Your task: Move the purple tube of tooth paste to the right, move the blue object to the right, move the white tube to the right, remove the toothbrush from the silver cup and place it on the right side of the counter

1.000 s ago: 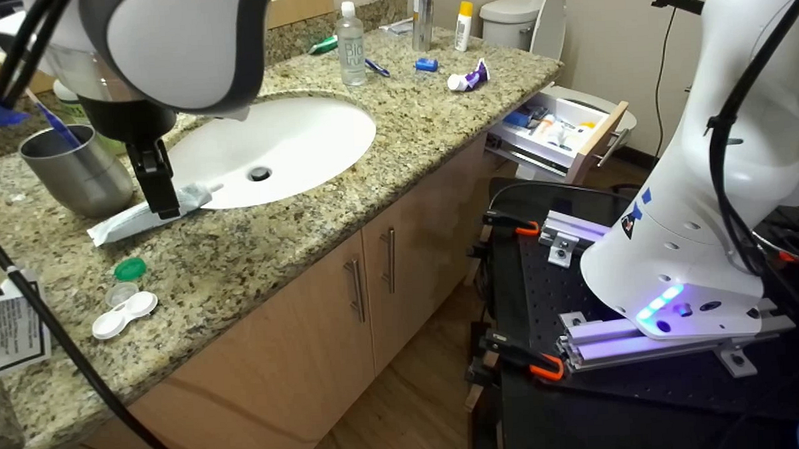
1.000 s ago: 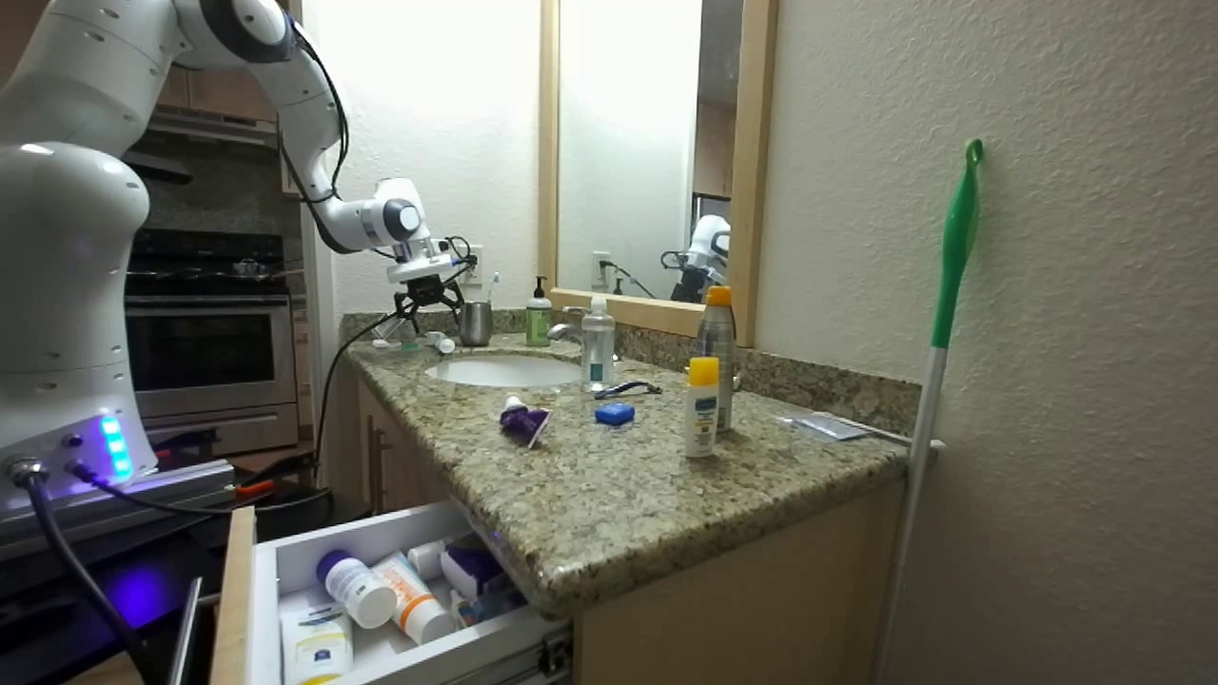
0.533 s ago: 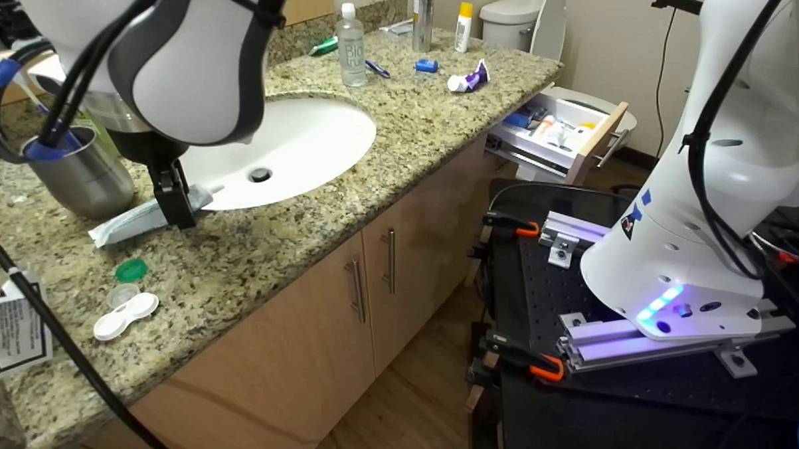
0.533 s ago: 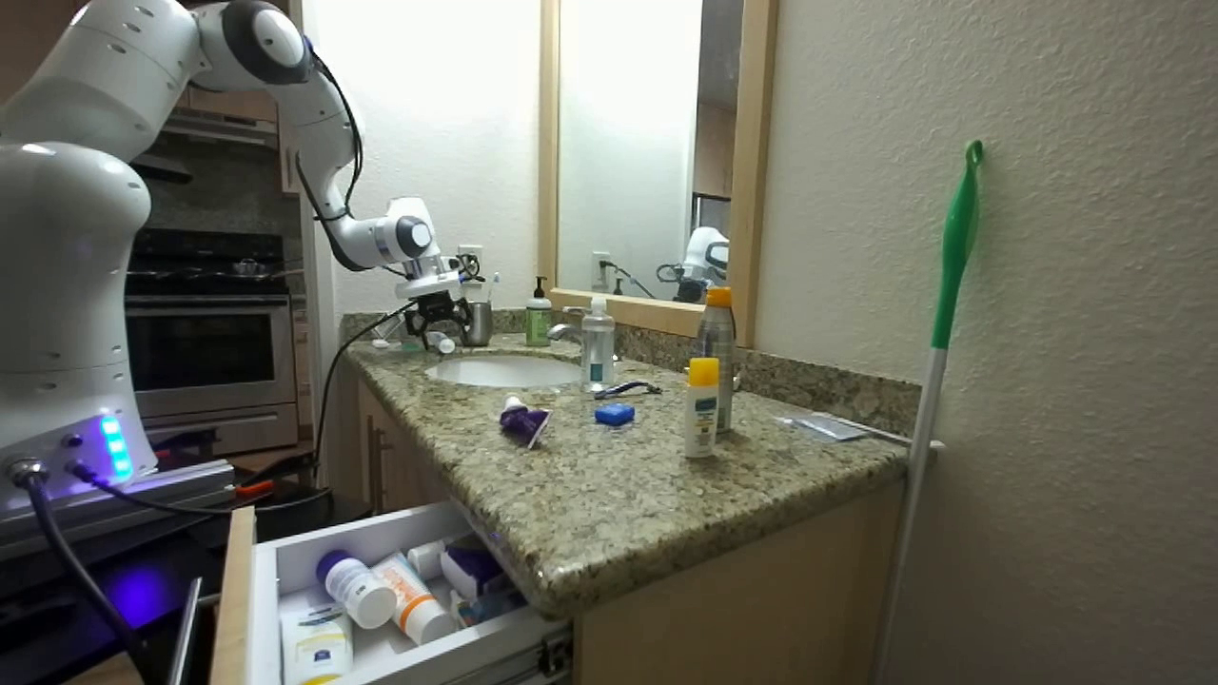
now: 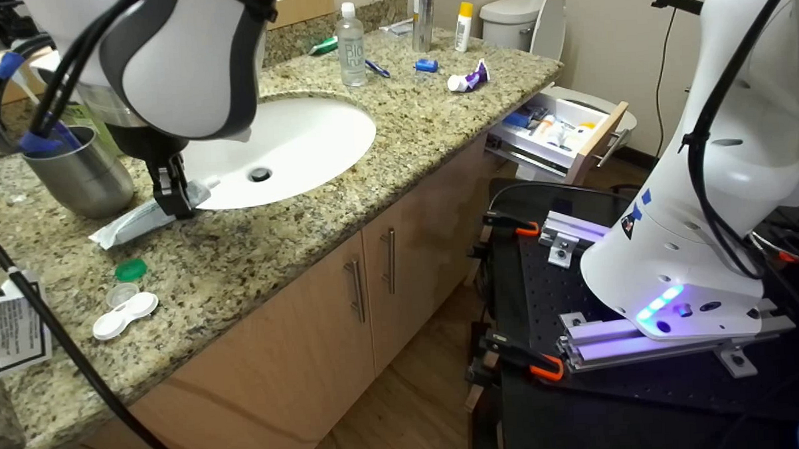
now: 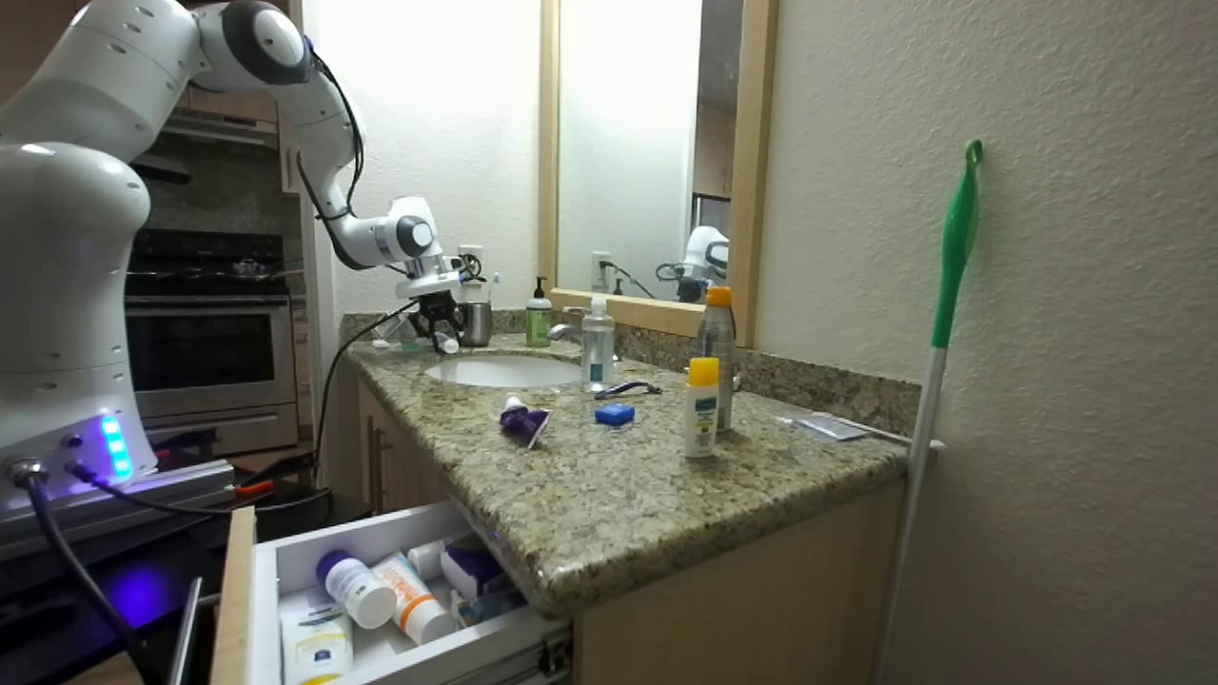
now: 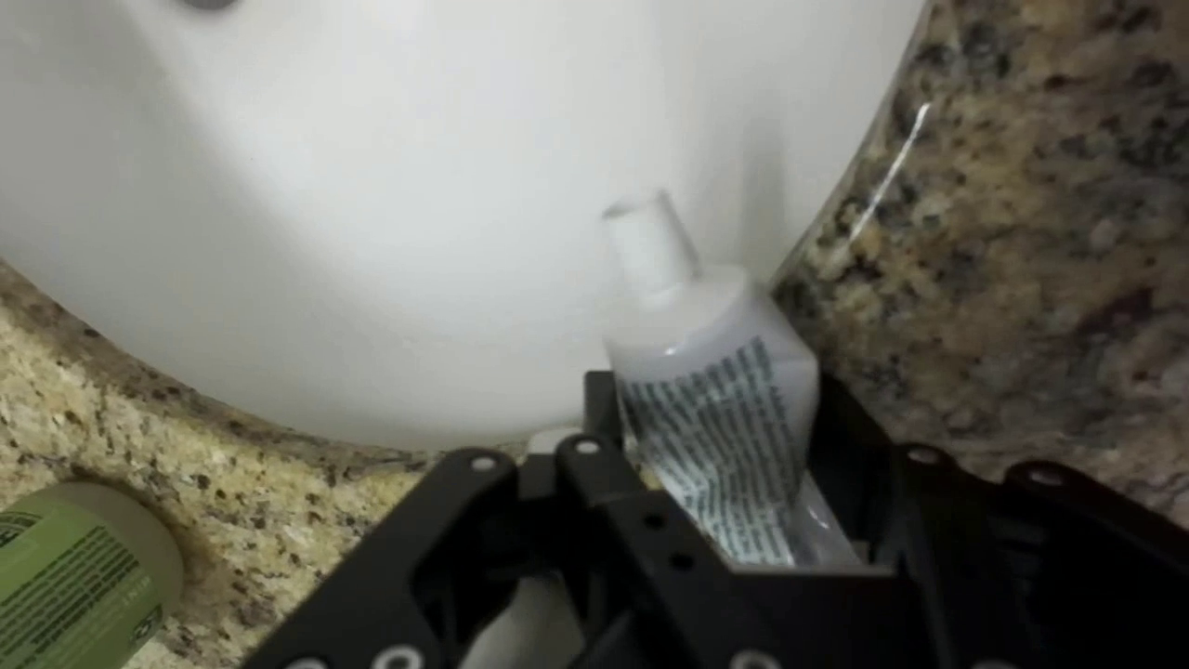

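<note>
My gripper (image 5: 177,211) is low over the counter (image 5: 280,242) at the sink's near end, its fingers on both sides of the white tube (image 5: 132,224). In the wrist view the fingers (image 7: 715,400) press both edges of the white tube (image 7: 720,446), which looks buckled; its cap points over the sink. The silver cup (image 5: 85,179) stands beside the tube, with the toothbrush (image 5: 67,135) leaning in it, partly behind a cable. The toothbrush (image 6: 494,285) also shows above the cup (image 6: 476,325). The purple tube (image 6: 524,423) and blue object (image 6: 615,414) lie on the counter beyond the sink.
A clear bottle (image 5: 351,50), a blue razor-like item (image 6: 628,388) and yellow-capped bottles (image 6: 702,409) stand or lie past the sink (image 5: 304,148). A green soap bottle (image 7: 88,576) is near the cup. A green cap (image 5: 130,270) and white case (image 5: 125,315) lie near the tube. A drawer (image 6: 371,609) is open.
My gripper came down around the white tube over the last second. Its fingers have drawn together on the tube and moved down; the tube's cap end has shifted slightly.
</note>
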Tool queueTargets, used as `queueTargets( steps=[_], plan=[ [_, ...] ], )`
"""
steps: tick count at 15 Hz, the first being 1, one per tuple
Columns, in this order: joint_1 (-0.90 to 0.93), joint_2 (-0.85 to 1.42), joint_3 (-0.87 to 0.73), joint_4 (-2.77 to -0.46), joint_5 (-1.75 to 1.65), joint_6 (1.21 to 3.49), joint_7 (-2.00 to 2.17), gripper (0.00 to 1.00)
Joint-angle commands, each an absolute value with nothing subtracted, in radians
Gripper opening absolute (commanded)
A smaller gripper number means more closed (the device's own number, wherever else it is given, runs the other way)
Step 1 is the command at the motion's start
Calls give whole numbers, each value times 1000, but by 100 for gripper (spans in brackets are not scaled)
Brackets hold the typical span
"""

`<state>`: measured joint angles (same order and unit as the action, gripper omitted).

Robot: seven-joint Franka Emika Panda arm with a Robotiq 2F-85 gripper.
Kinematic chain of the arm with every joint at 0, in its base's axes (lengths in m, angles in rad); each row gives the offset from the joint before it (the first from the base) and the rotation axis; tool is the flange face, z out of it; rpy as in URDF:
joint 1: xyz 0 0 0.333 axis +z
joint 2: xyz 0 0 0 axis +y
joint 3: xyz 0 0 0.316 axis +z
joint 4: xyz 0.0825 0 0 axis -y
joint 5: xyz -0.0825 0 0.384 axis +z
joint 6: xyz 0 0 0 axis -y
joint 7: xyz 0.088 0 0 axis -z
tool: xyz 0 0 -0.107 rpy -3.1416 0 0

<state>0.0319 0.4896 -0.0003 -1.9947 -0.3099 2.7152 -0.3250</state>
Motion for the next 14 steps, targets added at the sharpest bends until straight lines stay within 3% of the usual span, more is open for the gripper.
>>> queueTargets(
  steps=[1, 6, 14],
  plan=[
    [2, 483, 17, -1985, -270, 2666, -332, 25],
    [-4, 425, -12, -2002, -262, 2581, -312, 7],
    [-121, 139, -135, -2175, -267, 2492, -258, 7]
  ],
)
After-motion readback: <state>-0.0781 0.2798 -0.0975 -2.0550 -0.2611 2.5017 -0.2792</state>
